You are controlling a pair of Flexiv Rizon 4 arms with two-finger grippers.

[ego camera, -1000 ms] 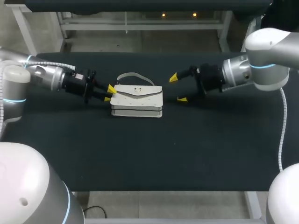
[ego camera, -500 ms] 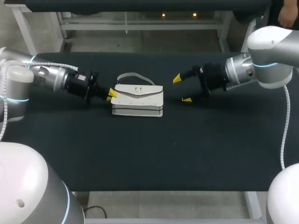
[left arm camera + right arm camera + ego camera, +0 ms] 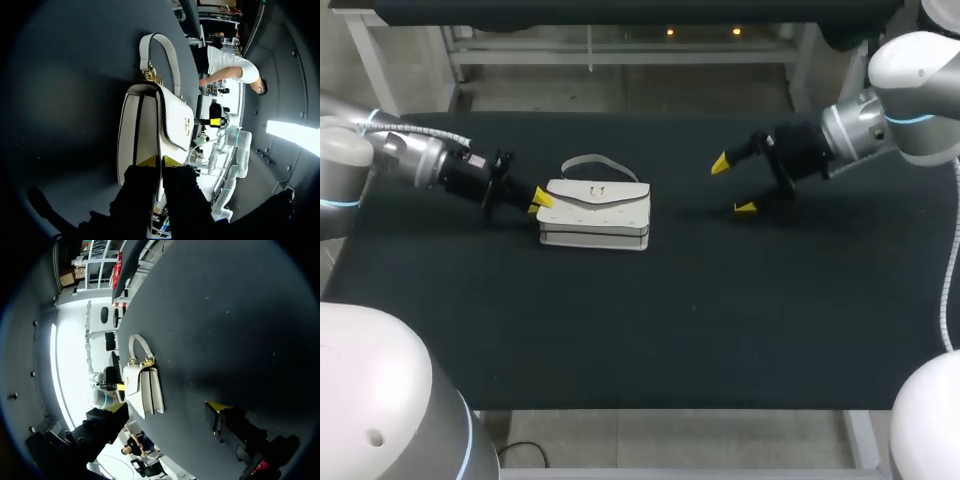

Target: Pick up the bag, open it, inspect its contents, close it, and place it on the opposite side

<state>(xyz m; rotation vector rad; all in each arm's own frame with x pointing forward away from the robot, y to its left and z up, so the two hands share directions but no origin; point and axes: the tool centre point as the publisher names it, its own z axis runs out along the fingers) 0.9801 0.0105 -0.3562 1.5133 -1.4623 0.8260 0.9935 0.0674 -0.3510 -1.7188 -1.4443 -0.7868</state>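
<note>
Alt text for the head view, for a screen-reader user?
A white handbag lies on a black table, the left gripper shut on its left end. The right gripper hangs open to the bag's right, clear of it.

The black table top (image 3: 682, 222) is free between the white leather handbag (image 3: 595, 212) and the right gripper (image 3: 732, 186); the left gripper (image 3: 537, 202) occupies the handbag's other end.

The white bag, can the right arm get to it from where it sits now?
Probably yes. Only bare table lies between the right hand, which is wide open, and the near end of the bag. The left hand grips the bag's opposite end, so it should not block that approach.
</note>
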